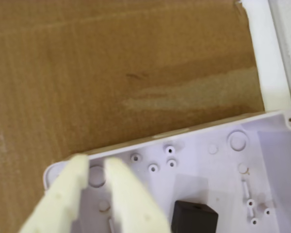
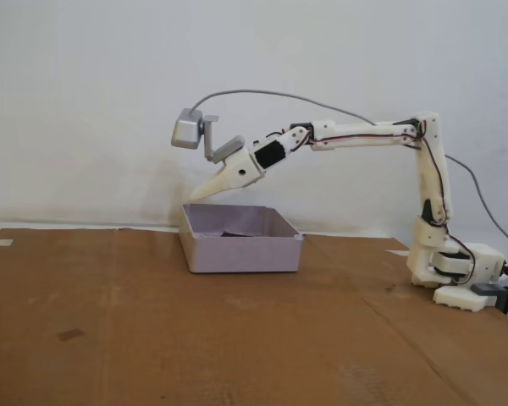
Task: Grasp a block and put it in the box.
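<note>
Small matte black block (image 1: pixel 194 216) lies in the lilac box (image 1: pixel 262 145) (hand (image 1: pixel 94 165) spread, empty).

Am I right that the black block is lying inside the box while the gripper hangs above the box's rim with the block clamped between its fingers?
Not quite: the gripper holds nothing. The wrist view shows its fingers apart and empty, above the box rim, while the block does lie inside the box.

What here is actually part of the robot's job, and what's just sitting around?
Part of the job:
the block, lying inside the box
the box
the gripper, open and empty above the box

Just there:
the cardboard sheet
the grey camera on the arm
</note>
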Robot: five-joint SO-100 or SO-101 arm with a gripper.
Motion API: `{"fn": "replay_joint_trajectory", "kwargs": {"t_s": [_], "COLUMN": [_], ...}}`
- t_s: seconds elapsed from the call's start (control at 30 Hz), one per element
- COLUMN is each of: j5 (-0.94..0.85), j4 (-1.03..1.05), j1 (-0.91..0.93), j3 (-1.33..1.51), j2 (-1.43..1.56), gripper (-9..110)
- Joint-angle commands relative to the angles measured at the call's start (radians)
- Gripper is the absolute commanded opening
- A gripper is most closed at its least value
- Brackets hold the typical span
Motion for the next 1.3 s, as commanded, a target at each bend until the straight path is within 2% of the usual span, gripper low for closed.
{"fn": "replay_joint_trajectory", "kwargs": {"t_s": [0.0,0.83,1.27], "j5": [-0.011,-0.011,-0.009], "j4": [-0.029,-0.029,-0.031], "j1": [-0.017,-0.055,-0.057], "j3": [-0.117,-0.109,0.146], "j2": [0.146,0.179,0.39], "gripper": [0,0,0]}}
